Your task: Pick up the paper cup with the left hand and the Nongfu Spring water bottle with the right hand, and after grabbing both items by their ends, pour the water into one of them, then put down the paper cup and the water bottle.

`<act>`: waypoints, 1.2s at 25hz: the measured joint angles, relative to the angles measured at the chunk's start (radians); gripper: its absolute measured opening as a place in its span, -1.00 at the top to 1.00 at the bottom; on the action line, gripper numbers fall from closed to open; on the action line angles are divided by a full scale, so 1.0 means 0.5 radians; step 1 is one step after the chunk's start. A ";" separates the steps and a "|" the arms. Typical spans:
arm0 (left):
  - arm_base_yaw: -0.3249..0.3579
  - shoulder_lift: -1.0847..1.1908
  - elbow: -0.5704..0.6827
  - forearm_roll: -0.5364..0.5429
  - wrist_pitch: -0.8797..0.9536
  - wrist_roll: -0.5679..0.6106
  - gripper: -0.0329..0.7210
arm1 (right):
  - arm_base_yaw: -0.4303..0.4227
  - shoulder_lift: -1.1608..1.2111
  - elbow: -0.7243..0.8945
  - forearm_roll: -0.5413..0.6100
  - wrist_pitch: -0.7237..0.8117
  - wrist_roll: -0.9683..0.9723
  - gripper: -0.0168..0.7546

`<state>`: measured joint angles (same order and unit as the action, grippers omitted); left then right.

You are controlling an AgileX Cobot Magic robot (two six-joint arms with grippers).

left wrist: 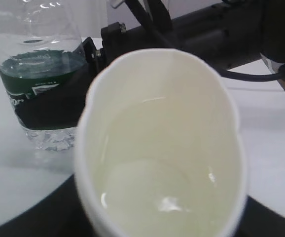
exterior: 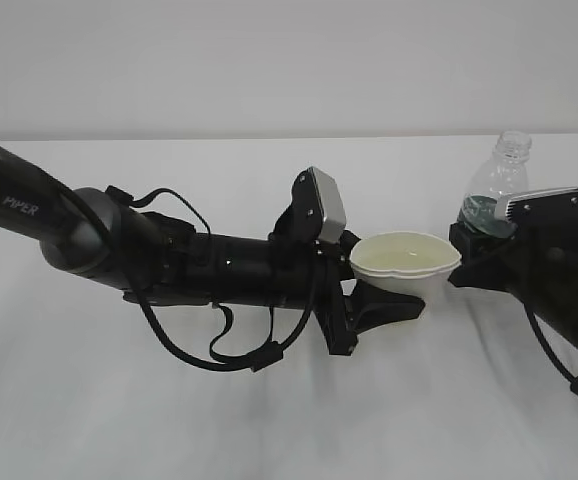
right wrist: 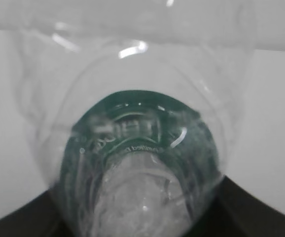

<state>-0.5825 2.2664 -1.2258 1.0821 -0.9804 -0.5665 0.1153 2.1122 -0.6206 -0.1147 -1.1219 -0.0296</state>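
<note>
1. Spill risk: the paper cup point(exterior: 405, 262) holds pale liquid and is squeezed to an oval; a harder pinch from the left end effector point(exterior: 374, 300), or a tilt on set-down, would likely slop it.
2. Bottle point(exterior: 496, 187) could tip on release; little water is left as ballast.
3. Right end effector point(exterior: 489, 245) pinches the Nongfu Spring bottle low down; it stands roughly upright, capless, green label, at the desk point(exterior: 289, 420).
4. The cup sits in the left end effector's grip, just beside the bottle.
</note>
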 joint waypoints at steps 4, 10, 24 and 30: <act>0.000 0.000 0.000 0.000 0.000 0.000 -0.13 | 0.000 0.000 -0.008 0.016 0.000 0.000 -0.09; 0.000 0.000 0.000 0.000 0.000 0.000 -0.13 | 0.000 0.000 -0.023 0.076 0.000 -0.004 -0.09; 0.000 0.000 0.000 0.004 -0.004 0.000 -0.13 | 0.000 0.000 0.030 0.079 -0.003 -0.004 -0.09; 0.000 0.000 0.000 0.011 -0.007 0.000 -0.13 | 0.000 0.000 0.081 0.067 -0.003 -0.004 -0.09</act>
<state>-0.5825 2.2664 -1.2258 1.0876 -0.9840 -0.5665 0.1153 2.1122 -0.5799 -0.0813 -1.1235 -0.0317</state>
